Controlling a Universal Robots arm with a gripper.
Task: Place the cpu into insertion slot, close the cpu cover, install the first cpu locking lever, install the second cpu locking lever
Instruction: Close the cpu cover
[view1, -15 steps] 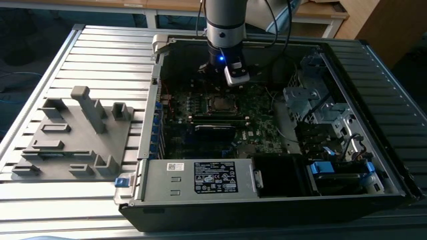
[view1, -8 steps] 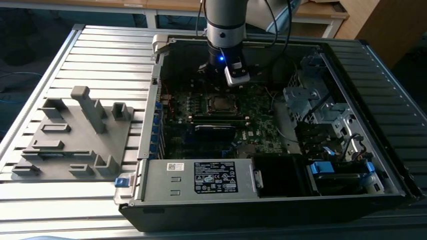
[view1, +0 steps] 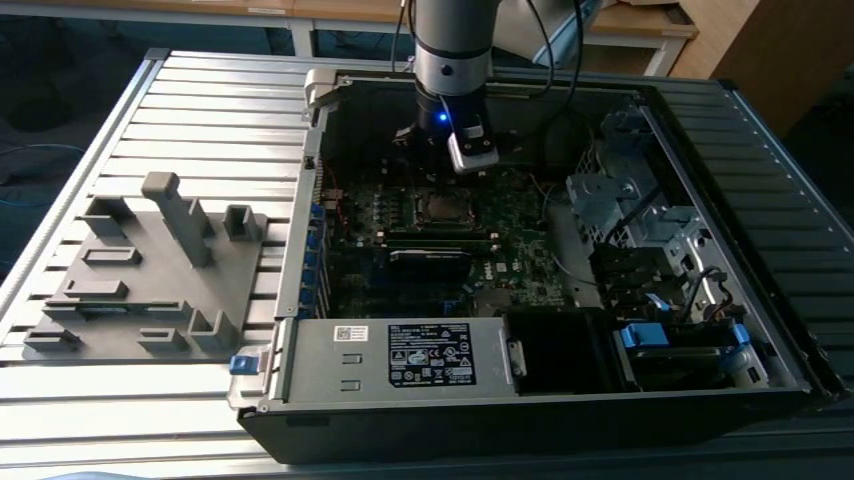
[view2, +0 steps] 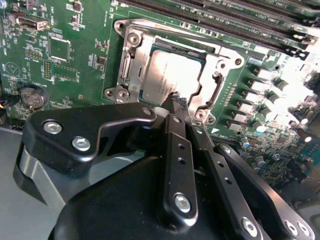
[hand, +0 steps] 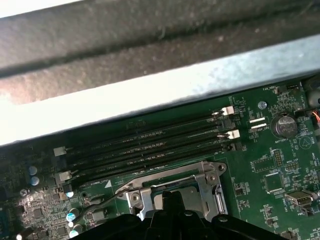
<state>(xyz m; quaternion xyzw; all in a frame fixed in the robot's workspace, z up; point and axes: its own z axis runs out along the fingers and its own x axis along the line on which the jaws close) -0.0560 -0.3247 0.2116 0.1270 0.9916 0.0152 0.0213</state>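
The cpu (view2: 172, 75), a dull silver square, lies flat in the insertion slot (view1: 441, 208) on the green motherboard. The cpu cover (view2: 134, 67), a silvery frame plate, lies down around the chip's edges. My gripper (view2: 176, 101) has its black fingers drawn together to a point, shut on nothing, with the tips at the near edge of the cover. In the first wrist view the gripper (hand: 170, 197) sits just over the cover (hand: 210, 182). A thin wire locking lever (hand: 102, 200) sticks out beside the socket. In the exterior view the gripper (view1: 463, 165) hangs inside the open case above the socket.
Long black memory slots (hand: 150, 145) run beside the socket, and the case wall (hand: 150, 95) lies beyond them. A coin battery (view2: 32, 95) sits on the board. A power supply (view1: 400, 355) and drive cage (view1: 627, 200) fill the case's other sides. A grey fixture (view1: 160, 270) stands outside on the exterior view's left.
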